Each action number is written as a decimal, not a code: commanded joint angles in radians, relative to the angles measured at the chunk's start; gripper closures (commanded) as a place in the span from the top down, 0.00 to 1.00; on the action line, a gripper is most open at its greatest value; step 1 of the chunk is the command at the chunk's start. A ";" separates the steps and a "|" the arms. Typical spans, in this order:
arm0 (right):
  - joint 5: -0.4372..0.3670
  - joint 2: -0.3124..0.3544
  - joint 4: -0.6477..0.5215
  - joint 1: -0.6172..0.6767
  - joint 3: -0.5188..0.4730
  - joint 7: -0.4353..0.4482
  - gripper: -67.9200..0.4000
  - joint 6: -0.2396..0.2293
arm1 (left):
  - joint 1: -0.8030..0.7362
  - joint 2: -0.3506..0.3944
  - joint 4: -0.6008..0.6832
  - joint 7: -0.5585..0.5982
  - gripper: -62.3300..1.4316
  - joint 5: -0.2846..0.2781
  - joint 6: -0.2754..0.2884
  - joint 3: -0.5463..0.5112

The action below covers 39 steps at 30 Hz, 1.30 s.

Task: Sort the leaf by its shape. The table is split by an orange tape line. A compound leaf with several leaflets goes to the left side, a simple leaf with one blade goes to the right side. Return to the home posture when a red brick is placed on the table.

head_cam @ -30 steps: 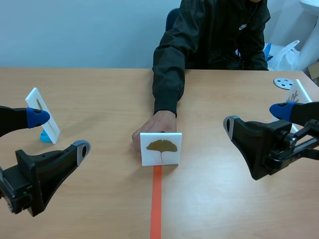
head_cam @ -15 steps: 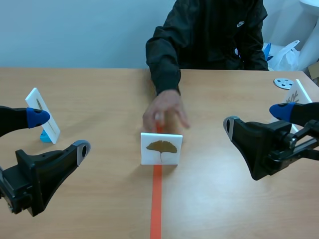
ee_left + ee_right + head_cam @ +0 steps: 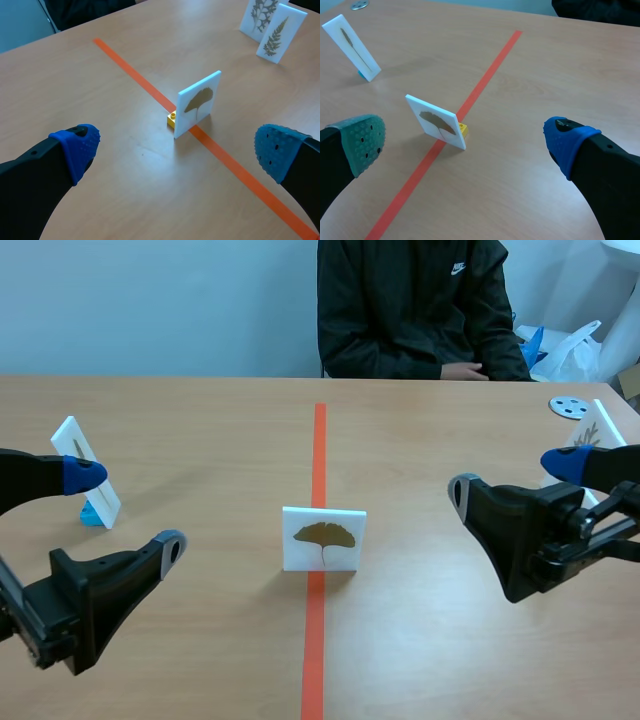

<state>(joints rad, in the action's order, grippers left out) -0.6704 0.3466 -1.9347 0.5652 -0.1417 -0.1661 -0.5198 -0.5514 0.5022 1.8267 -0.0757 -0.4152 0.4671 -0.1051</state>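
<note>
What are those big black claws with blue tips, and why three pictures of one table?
They are the ends of a robot's two arms: the left end effector and the right end effector, both open, holding nothing. One picture looks from between the arms; the other two come from cameras on each wrist. On the table a ginkgo leaf card stands on the orange tape line, propped by a yellow brick. A narrow-leaf card stands near the left arm, two fern-like leaf cards near the right. A person sits across the table.
</note>
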 commanded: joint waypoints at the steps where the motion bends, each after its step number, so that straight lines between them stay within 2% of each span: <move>1: -0.009 0.010 0.000 -0.011 -0.008 0.014 1.00 0.000 | 0.031 0.005 -0.016 0.015 1.00 -0.008 0.001 0.024; 4: 0.010 0.010 0.000 -0.011 -0.008 0.014 1.00 0.003 | 0.079 0.005 -0.056 0.017 1.00 0.003 0.001 0.066; 7: 0.012 0.010 0.000 -0.011 -0.008 0.014 1.00 0.006 | 0.134 0.005 -0.109 0.047 1.00 0.043 0.001 0.115; 10: 0.013 0.010 0.000 -0.011 -0.008 0.014 1.00 0.007 | 0.200 0.005 -0.171 0.061 1.00 0.047 0.001 0.164; 14: 0.027 0.010 0.000 -0.011 -0.009 0.014 1.00 0.007 | 0.289 -0.003 -0.266 0.100 1.00 0.111 0.001 0.229; 18: 0.039 0.010 0.000 -0.011 -0.010 0.014 1.00 0.011 | 0.372 -0.006 -0.372 0.153 1.00 0.133 0.001 0.307; 23: 0.043 0.010 0.000 -0.011 -0.010 0.013 1.00 0.012 | 0.461 -0.006 -0.491 0.228 1.00 0.202 0.000 0.408; 29: 0.065 0.010 0.000 -0.011 -0.010 0.010 1.00 0.029 | 0.570 -0.021 -0.615 0.304 1.00 0.227 -0.010 0.502; 39: 0.066 0.010 0.000 -0.011 -0.010 -0.005 1.00 0.045 | 0.753 -0.091 -0.840 0.373 1.00 0.225 -0.011 0.645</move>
<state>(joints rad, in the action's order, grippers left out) -0.5945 0.3462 -1.9347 0.5652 -0.1417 -0.1848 -0.4808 0.1905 0.4168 0.9703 0.2798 -0.1764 0.4538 0.5381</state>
